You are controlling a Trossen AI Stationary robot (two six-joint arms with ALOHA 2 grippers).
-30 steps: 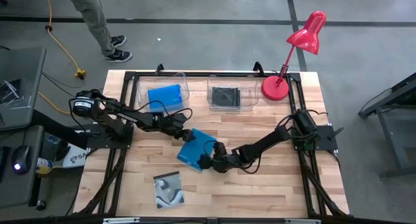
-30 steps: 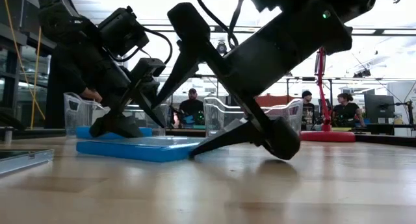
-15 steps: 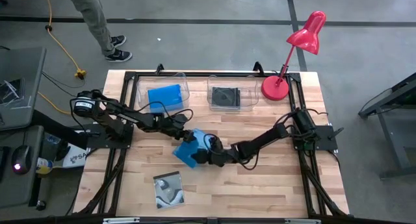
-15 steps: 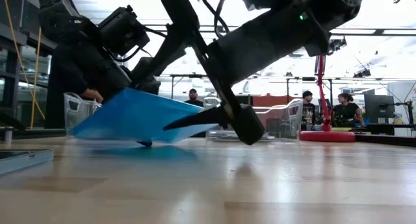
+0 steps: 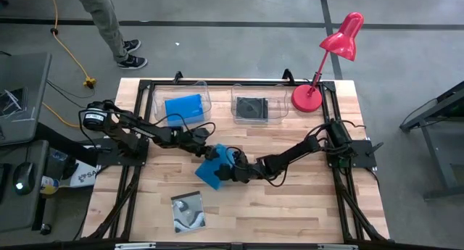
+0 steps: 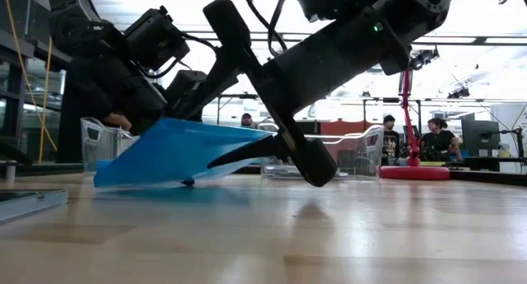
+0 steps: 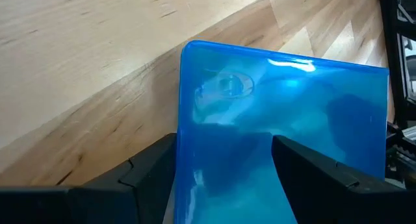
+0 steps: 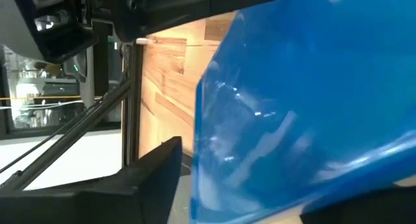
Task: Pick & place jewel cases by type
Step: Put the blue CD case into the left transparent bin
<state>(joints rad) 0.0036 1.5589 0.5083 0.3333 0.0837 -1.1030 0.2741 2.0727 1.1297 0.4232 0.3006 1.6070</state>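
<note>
A bright blue jewel case [image 5: 212, 170] stands tipped on the table's middle. In the low view its left edge [image 6: 107, 179] is low and its right side is raised. My left gripper [image 5: 207, 151] is open at its far-left end, which reaches in between the fingers [image 7: 153, 169]. My right gripper [image 5: 230, 170] is open at the case's right side, one finger high above it and one below. A swirl-covered case [image 5: 188, 210] lies flat near the front edge. Another blue case [image 5: 183, 105] and a black one [image 5: 252, 107] lie in clear tubs at the back. My left gripper has the blue case's near end [image 7: 221, 178] between its two open fingers, coming slanting down from the table's left. Whether the fingers touch it, I cannot tell. My right gripper has its lower finger [image 6: 247, 155] under the case's raised right side, coming slanting from the right. The case leans on that finger, tilted, with a low corner [image 6: 188, 182] on the wood. The upper finger stands clear above.
Two clear tubs [image 5: 158, 98] [image 5: 279, 109] stand along the far side, with a red desk lamp [image 5: 319, 83] at the far right. A black frame [image 5: 138, 134] runs round the table. People sit and stand beyond the far edge. Bare wood lies at the front right.
The blue case lay flat a second ago. Its right side has since risen while its left edge stayed low, so it now stands tipped. My right gripper has gone toward the table's left and a little up, with its lower finger under the case.
</note>
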